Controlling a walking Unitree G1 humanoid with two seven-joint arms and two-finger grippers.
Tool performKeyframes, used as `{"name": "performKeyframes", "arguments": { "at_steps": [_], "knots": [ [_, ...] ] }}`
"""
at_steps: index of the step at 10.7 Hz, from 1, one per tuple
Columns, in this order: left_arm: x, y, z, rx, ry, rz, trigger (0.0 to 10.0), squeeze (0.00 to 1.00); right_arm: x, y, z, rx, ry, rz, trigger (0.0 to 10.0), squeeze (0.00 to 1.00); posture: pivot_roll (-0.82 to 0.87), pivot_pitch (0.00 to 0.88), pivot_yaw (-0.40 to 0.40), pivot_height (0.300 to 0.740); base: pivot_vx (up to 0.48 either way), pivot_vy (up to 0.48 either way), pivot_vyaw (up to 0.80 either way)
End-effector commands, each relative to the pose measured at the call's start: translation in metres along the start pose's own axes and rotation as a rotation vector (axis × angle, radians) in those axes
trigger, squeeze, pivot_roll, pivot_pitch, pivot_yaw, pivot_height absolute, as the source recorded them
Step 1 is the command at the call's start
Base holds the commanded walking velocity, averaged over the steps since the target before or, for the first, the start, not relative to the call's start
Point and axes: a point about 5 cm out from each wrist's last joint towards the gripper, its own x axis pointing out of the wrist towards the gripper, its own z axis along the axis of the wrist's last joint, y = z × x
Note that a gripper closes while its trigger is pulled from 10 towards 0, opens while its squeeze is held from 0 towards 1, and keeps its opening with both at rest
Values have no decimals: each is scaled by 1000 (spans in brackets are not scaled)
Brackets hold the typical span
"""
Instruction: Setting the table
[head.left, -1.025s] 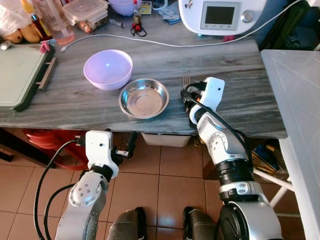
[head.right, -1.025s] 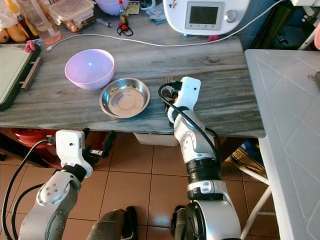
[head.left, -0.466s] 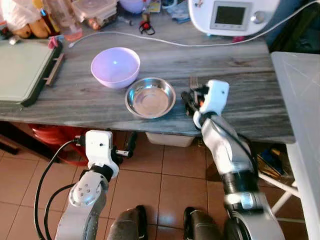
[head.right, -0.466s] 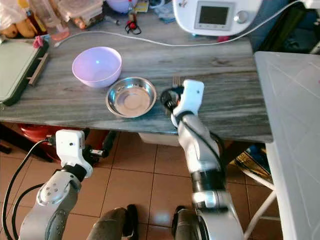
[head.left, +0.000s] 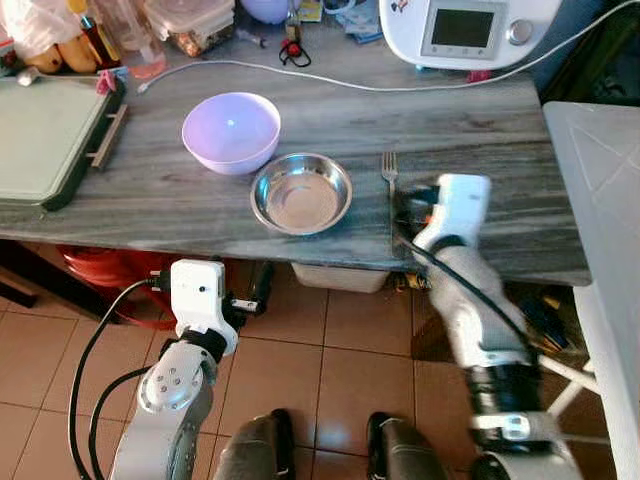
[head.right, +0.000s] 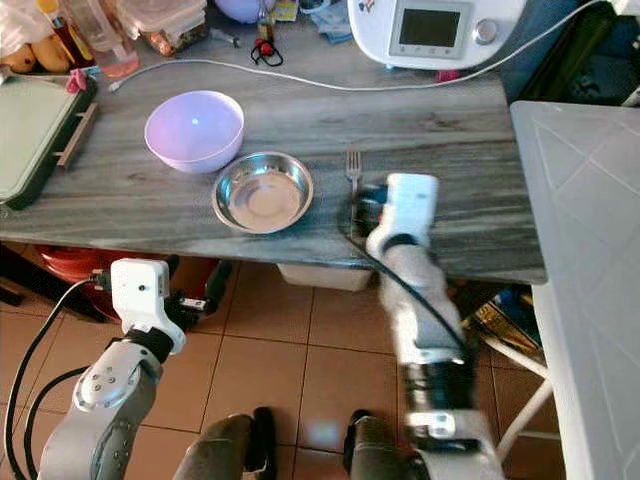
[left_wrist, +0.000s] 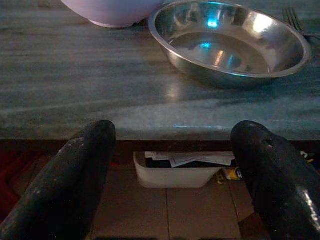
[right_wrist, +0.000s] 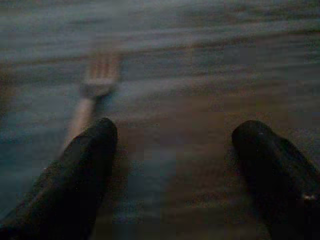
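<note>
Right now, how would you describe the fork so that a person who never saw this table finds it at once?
Look at the grey marbled table with a steel bowl near its front edge. Just right of that bowl lies the fork, tines pointing away from the robot, beside the open right gripper. It is the one slim, flat piece of cutlery among round bowls.

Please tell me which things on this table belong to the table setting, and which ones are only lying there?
For the setting:
- fork, flat on the table, right of the steel bowl
- steel bowl
- purple bowl

Only lying there:
- white appliance
- white cable
- green tray
- food container
</note>
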Motion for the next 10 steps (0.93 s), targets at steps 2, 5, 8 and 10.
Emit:
{"name": "performKeyframes", "arguments": {
  "at_steps": [2,5,8,10],
  "knots": [
    [-3,2,-4,2,18,4,10000,0,1,-15,-6,-25,50,-66,10000,0,15,218,57,740,0,0,0],
    [-3,2,-4,5,24,0,10000,0,15,-11,-12,-52,151,31,10000,0,22,215,56,740,0,0,0],
    [-4,3,-5,5,25,5,10000,0,20,1,-12,-53,180,113,10000,0,25,212,54,740,0,0,0],
    [-3,2,-5,5,25,4,10000,0,19,8,-13,-49,189,151,10000,0,22,211,54,740,0,0,0]
  ]
}}
